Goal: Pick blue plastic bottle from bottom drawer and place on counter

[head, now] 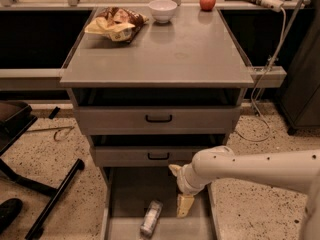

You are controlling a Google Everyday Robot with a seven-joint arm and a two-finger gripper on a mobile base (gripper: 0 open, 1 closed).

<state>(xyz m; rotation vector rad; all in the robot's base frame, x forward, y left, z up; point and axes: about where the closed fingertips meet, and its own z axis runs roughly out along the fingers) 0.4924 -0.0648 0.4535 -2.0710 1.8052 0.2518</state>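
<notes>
Broadly, the counter [165,54] offers plenty of bare grey surface in front of the snack bag [116,25], the white bowl [163,10] and the apple [207,1], so the placing is the lesser worry; the trouble lies lower down. The bottom drawer [125,199] is pulled out beneath the closed middle drawer [158,156], and its low walls leave little room. If the white arm [250,169] swings left carelessly, it could knock the middle drawer's front or scrape the right wall. The gripper [180,191] hangs inside the drawer toward its right side, its yellowish fingers [184,205] apparently spread apart and holding nothing. It is beside the blue plastic bottle [151,218] rather than over it. The bottle lies on its side on the drawer floor, near the front and left of the gripper, apart from it. Being round and probably light, it could roll or skid away if one finger touches it first. If the jaws close off-centre, or across the cap end, the bottle could squirt free or tip out during the lift to the counter.
</notes>
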